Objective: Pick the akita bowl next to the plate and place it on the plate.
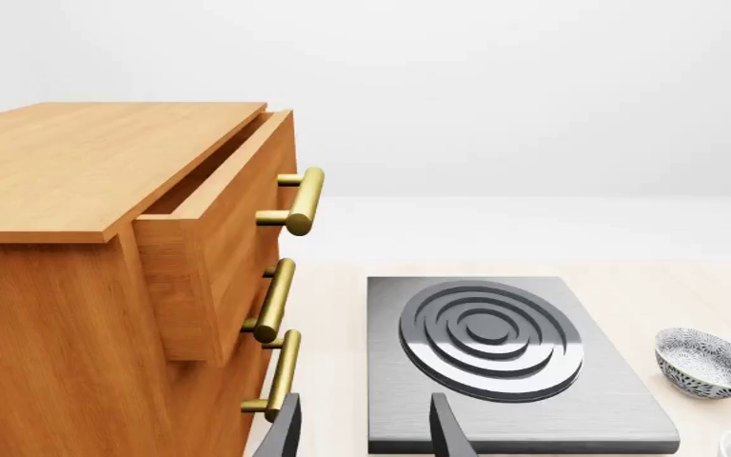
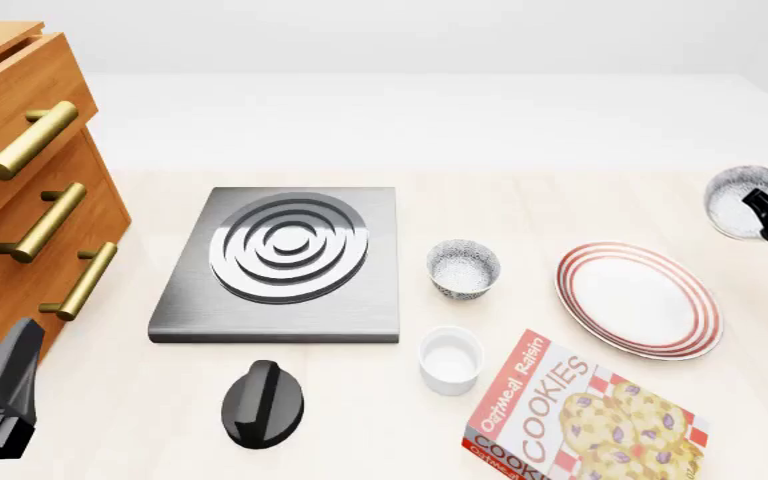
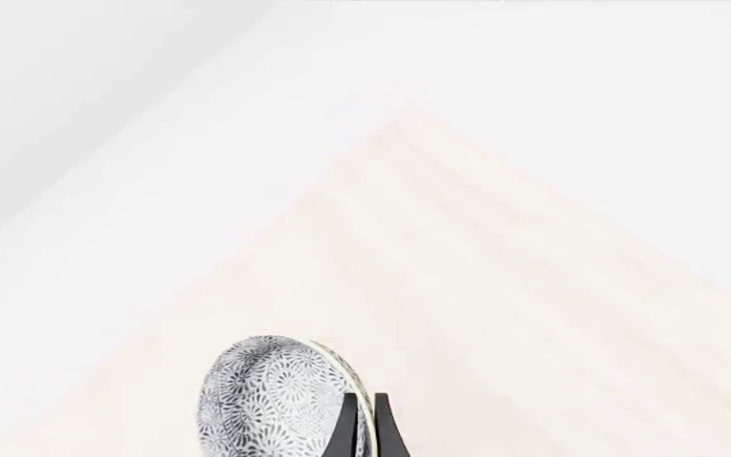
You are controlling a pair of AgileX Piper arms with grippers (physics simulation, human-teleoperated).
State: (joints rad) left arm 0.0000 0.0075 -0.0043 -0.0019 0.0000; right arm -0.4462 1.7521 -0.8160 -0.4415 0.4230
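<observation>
Pale tabletop: right claw point(image 3: 363, 419) pinches akita bowl point(image 2: 747, 200) beyond plate point(image 2: 638, 299); left claw point(image 1: 363, 428) open, empty.

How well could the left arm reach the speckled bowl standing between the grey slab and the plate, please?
Probably yes, though across the table. The left gripper is open at the near left; only the flat slab and knob lie between it and that bowl, which stands free.

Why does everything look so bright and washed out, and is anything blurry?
Front view: even, soft light, faint shadows, nothing blurry; the plate is crisp. Left wrist view: the stove slab shows soft sheen, no glare. Right wrist view: pale table and background nearly merge, yet the akita bowl stays sharp.
</observation>
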